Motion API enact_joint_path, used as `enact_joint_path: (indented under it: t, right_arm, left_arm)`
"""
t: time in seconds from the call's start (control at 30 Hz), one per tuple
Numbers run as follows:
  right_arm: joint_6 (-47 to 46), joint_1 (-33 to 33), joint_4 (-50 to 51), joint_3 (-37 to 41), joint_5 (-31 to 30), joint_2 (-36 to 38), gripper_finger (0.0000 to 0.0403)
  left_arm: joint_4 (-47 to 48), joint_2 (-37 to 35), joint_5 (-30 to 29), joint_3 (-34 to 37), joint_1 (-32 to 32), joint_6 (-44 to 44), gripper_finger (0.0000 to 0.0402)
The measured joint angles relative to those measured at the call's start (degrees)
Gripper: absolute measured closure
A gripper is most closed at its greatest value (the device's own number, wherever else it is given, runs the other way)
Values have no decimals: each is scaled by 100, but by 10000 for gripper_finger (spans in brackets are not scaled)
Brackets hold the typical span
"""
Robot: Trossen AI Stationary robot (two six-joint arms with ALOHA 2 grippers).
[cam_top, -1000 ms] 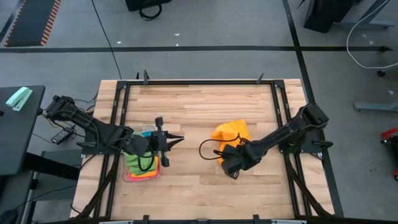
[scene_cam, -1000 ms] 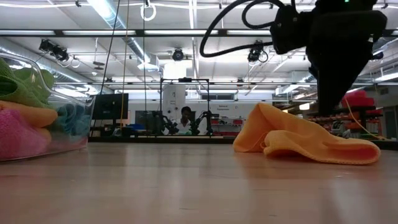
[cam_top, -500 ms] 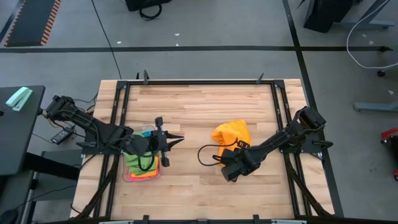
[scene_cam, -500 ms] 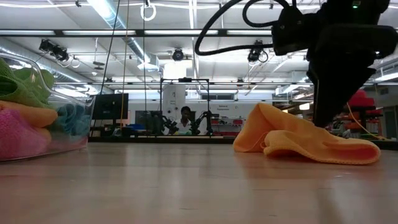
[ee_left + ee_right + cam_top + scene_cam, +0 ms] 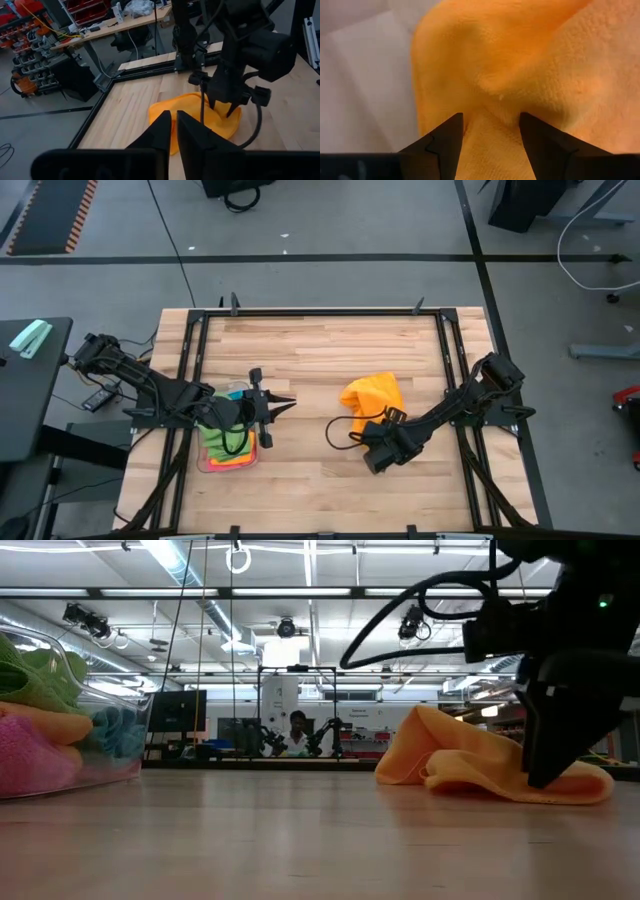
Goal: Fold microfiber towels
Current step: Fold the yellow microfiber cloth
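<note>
One orange towel [image 5: 372, 394] lies crumpled at the table's [image 5: 330, 340] middle; the right gripper [image 5: 489, 131] stands on it, fingers apart, gripping nothing. The left gripper [image 5: 283, 402], fingers together, waits above the tray [image 5: 212, 464].

The loose towel [image 5: 372, 397] is plain bright orange. The towels in the clear tray [image 5: 205, 462] show green [image 5: 218, 442], pink [image 5: 30, 762], orange and sky blue [image 5: 112, 735]. The worktop [image 5: 320, 350] is pale striped wood inside a black frame [image 5: 320, 311].
</note>
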State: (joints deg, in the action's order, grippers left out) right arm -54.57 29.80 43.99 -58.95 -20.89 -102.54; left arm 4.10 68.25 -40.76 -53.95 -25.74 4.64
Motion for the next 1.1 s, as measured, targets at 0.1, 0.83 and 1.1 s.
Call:
enact_joint_path:
  t: [0.1,0.83,1.1]
  right_arm:
    - [-64,2,2,77,-48,0,209]
    - [379,-4,623,-636,333,39,397]
    - [379,45,1491,-1230,246,39,398]
  left_arm:
    - [0,0,0,0,0,0,367]
    - [2,0,0,2,0,-8,359]
    - [2,0,-1,2,0,-7,361]
